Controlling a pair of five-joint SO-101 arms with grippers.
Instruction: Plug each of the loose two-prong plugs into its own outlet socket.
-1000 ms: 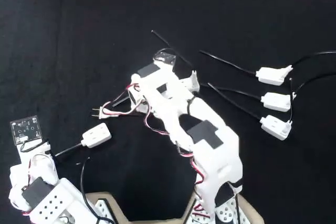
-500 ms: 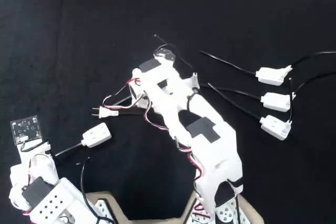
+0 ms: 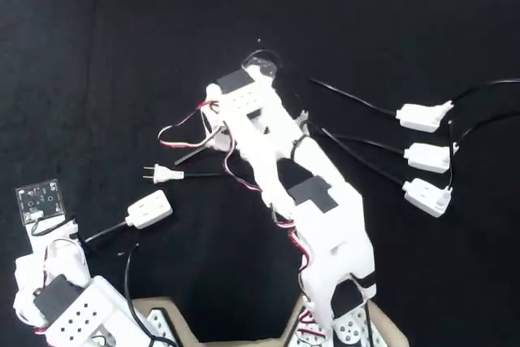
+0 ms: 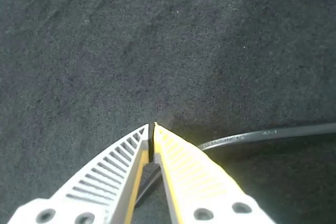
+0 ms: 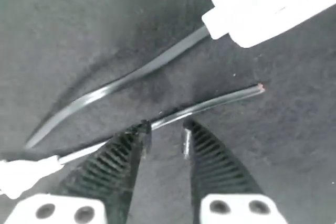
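"So, where does the loose two-prong plug (image 3: 160, 173) lie?"

"Flat on the black surface (image 3: 97, 79), left of the right arm (image 3: 325, 225), with its prongs pointing away from the arm. Its thin cord (image 3: 199, 175) runs toward that arm. The free outlet socket (image 3: 149, 209) sits just beside the plug, nearer the arm bases, and apart from it."

"And the right gripper (image 5: 164, 132)?"

"Partly open, holding nothing. In the right wrist view its dark fingertips (image 5: 128, 148) stand on either side of the plug's cord, whose cut end lies loose a little further on. Whether a tip touches the cord I cannot tell. The plug shows beside one finger, and another socket's white body lies beyond."

"The left gripper (image 4: 152, 125)?"

"Closed tip to tip, with nothing between. A dark cable (image 4: 262, 134) crosses the cloth beneath it. The left arm (image 3: 65, 306) sits folded at the near-left corner."

"Anything else?"

"Three more white sockets (image 3: 428, 156) lie in a column at the far right, with dark cords running off them."
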